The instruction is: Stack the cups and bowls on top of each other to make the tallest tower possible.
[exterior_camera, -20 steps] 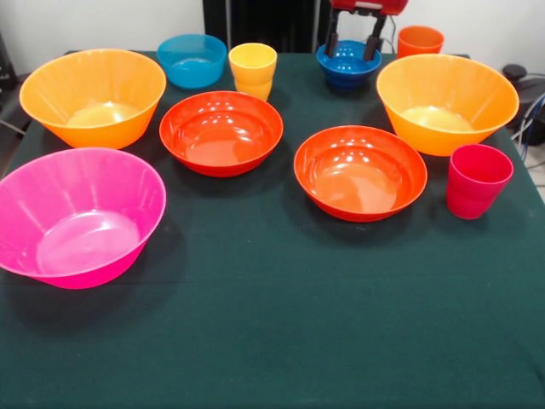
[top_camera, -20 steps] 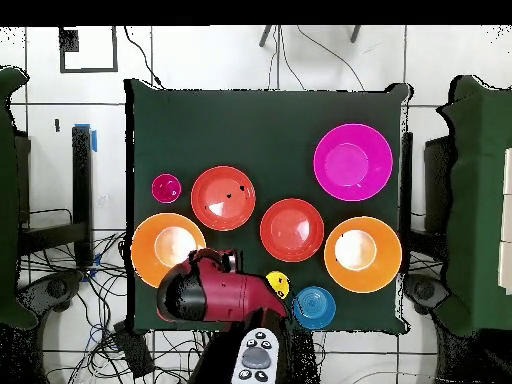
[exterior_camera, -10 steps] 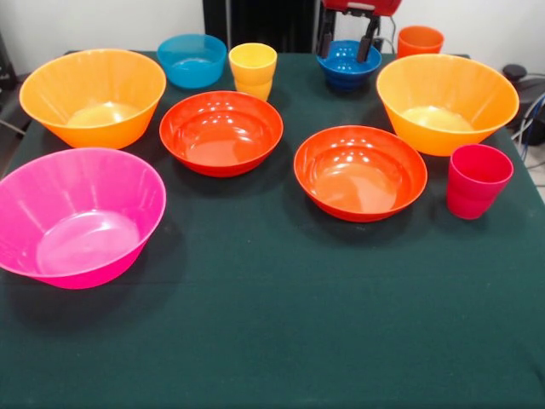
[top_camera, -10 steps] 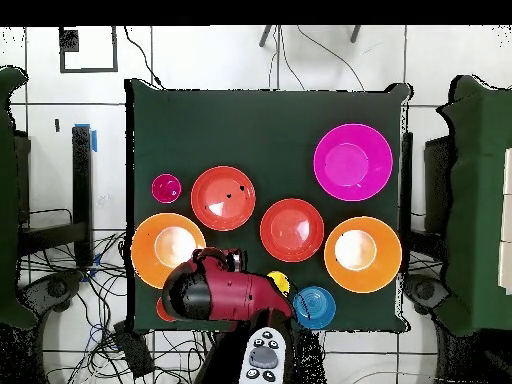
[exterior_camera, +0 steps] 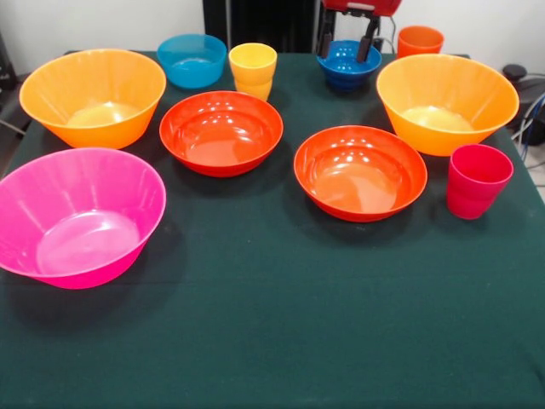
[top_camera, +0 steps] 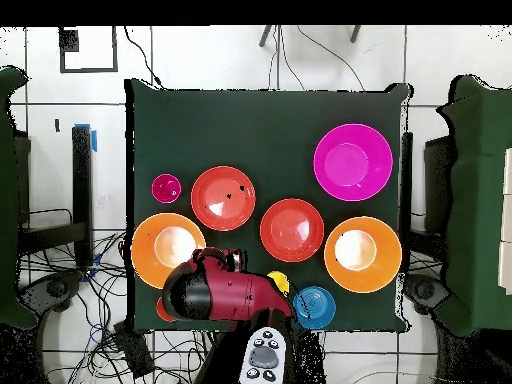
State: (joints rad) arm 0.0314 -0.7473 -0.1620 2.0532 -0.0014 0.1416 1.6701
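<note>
You saw every vessel standing apart on the dark green cloth of the table (exterior_camera: 281, 324), none nested, so no tower existed.

Take the dark blue bowl (exterior_camera: 348, 63) as your landmark: small, round and glossy. The gripper (exterior_camera: 347, 43) hung directly over it with its two black fingers (exterior_camera: 327, 43) spread, one to each side above the rim, and pinching nothing. Only the fingers and a strip of the red housing showed, since the top edge cut off the rest.

Just right of the landmark stood the orange cup (exterior_camera: 420, 40), its lower part hidden behind the large orange-yellow bowl (exterior_camera: 446, 102). Left of the landmark stood the yellow cup (exterior_camera: 253, 70), then the lighter blue bowl (exterior_camera: 192, 60), and the second large orange-yellow bowl (exterior_camera: 93, 95) beyond.

Nearer the camera than the landmark lay two shallow, shiny red-orange bowls (exterior_camera: 221, 132) and (exterior_camera: 360, 171), the red-pink cup (exterior_camera: 477, 180) and the translucent pink bowl (exterior_camera: 75, 216).

In the overhead view, the arm (top_camera: 215, 290) covered the landmark entirely and most of the yellow cup (top_camera: 279, 281).
</note>
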